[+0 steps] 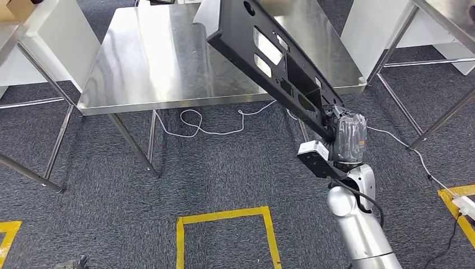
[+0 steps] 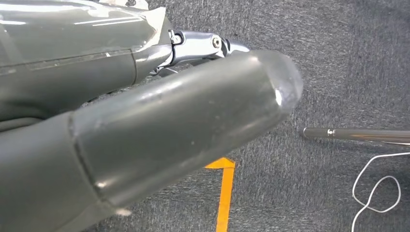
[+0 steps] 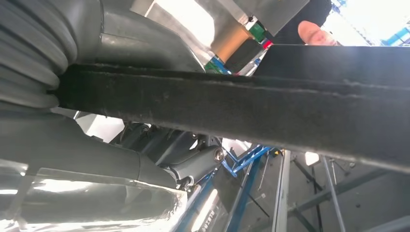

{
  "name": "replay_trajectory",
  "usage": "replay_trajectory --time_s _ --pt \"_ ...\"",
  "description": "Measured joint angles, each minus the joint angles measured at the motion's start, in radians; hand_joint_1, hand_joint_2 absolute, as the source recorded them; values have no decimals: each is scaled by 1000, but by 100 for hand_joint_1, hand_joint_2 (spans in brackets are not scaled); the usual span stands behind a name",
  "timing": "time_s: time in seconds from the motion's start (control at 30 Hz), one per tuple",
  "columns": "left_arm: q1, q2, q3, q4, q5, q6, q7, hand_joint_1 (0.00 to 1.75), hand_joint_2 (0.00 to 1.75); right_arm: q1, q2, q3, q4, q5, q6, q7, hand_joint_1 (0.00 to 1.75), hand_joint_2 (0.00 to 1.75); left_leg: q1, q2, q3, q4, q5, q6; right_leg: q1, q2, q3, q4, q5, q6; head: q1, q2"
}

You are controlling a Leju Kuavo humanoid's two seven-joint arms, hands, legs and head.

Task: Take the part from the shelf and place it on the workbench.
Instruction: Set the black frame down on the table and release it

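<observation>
You had the steel table [image 1: 168,61] ahead of you, the largest thing in the head view, with more steel-legged tables to either side on the grey carpet [image 1: 224,168]; the long black part [image 1: 269,56] slanted up over the table's right half, raised clear of its top; its lower end sat in your right hand [image 1: 339,126], which gripped it. A white cable [image 1: 193,120] looped on the carpet under the table's front edge, and yellow floor tape [image 1: 224,216] marked a box nearer you. Your right wrist view showed what the head view could not: the part's edge [image 3: 241,106] lying across the hand [image 3: 72,159]. Your left wrist view showed the left hand [image 2: 145,130] over carpet, nothing in it; whether its fingers were spread or curled I could not tell.
</observation>
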Motion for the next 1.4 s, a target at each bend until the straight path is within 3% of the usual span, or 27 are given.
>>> replay_trajectory --time_s 0.03,0.07,0.1,0.17,0.2,0.27,0.37,0.43,0.5,0.57,0.6,0.63,0.7,0.77,0.9,0.97,1.03,1.07,1.1,1.13,1.2,1.23,1.3,1.4 --pt "2 0 0 0 0 0 0 0 0 -1 0 0 3 -1 1 -1 171 175 1 0 -39 53 -9 -2 2 0 5 0 -4 -3 0 0" --pt "4 0 0 0 1 0 0 0 0 -1 1 0 6 -1 2 -2 171 175 1 1 -63 72 2 -1 3 1 11 0 -9 -4 0 0" --pt "6 0 0 0 1 0 0 0 0 -1 0 0 9 -2 4 -2 171 175 2 1 -67 52 34 2 4 2 19 0 -15 -4 0 0" --pt "7 1 0 0 1 0 0 0 0 -5 0 0 14 -3 6 -3 171 175 0 1 -28 -77 127 14 5 3 37 -1 -28 -1 0 0" --pt "7 2 0 0 1 0 0 0 0 -9 1 1 16 -3 7 -4 171 175 -3 2 -2 -142 158 21 9 4 43 -1 -34 3 1 0" --pt "8 4 0 0 1 0 0 0 0 -18 1 1 20 -5 7 -5 171 175 -10 2 23 -206 175 32 12 6 47 -1 -43 12 1 0" --pt "8 4 0 0 1 0 0 0 0 -26 1 1 23 -5 7 -5 171 175 -12 2 35 -221 169 45 13 4 46 -1 -53 28 1 0" --pt "7 4 0 0 1 0 0 0 0 -38 0 2 25 -5 8 -5 171 175 -9 2 52 -236 169 56 15 1 15 60 -78 28 3 0" --pt "6 4 0 0 1 1 0 0 0 -47 0 3 30 -6 9 -5 171 175 -9 2 62 -239 161 64 12 0 -60 192 -120 24 4 0" --pt "6 4 0 0 1 3 0 0 0 -48 -1 3 37 -8 9 -5 171 175 -9 0 74 -239 150 66 10 0 -126 282 -131 31 5 0" --pt "6 3 0 0 2 4 0 0 0 -49 -2 3 41 -8 9 -4 171 175 -9 -2 81 -238 144 65 8 0 -133 273 -111 40 5 0" --pt "6 3 0 1 2 4 0 0 0 -49 -3 3 44 -8 9 -4 171 175 -8 -4 90 -238 137 62 6 0 -120 225 -77 51 6 0" --pt "6 4 0 1 4 6 0 0 0 -52 -5 4 50 -11 9 -4 171 175 -11 -7 105 -232 118 51 1 -3 -66 83 -3 68 7 0" --pt "7 5 1 1 8 6 0 0 0 -54 -7 4 55 -12 9 -4 171 175 -16 -8 111 -226 103 40 1 -4 -33 8 27 59 7 0" --pt "9 6 1 -1 13 2 0 0 0 -59 -10 5 64 24 3 9 171 175 -8 -5 107 -205 80 20 1 -1 -19 0 16 26 4 0" --pt "10 8 1 -2 13 0 0 0 0 -62 -11 5 69 77 -16 31 171 175 -4 -1 61 -114 44 9 -2 0 -6 -1 8 10 2 0" --pt "12 9 1 -1 13 -1 0 0 0 -63 -12 6 78 125 -33 50 171 175 -2 1 -26 22 8 3 -1 0 4 -1 -2 1 2 0" --pt "13 9 1 -1 13 -1 0 0 0 -62 -13 6 83 138 -36 56 171 175 -1 1 -61 63 8 1 0 0 10 -1 -7 -1 2 0" --pt "14 9 1 0 13 -1 0 0 0 -61 -14 6 89 146 -37 61 171 175 0 1 -80 68 28 1 1 1 16 -1 -13 -1 2 0" --pt "14 9 1 0 12 -1 0 0 0 -60 -15 6 93 151 -38 64 171 175 0 2 -77 34 64 4 1 3 25 -1 -18 0 2 0" --pt "14 11 1 1 11 -1 0 0 0 -58 -17 6 99 162 -41 70 171 175 0 1 -32 -95 150 12 2 5 41 -2 -31 6 2 0" --pt "14 11 1 1 10 -1 0 0 0 -56 -19 6 101 168 -45 73 171 175 -2 2 -7 -153 172 17 5 6 46 -2 -37 11 2 0" --pt "13 11 1 1 7 -2 0 0 0 -50 -24 4 101 180 -51 81 171 175 -8 3 19 -202 174 26 10 7 48 -3 -45 22 3 0" --pt "14 11 1 0 2 -2 0 0 0 -36 -31 0 100 191 -53 88 171 175 -11 3 34 -217 166 43 13 5 47 0 -56 37 4 0"
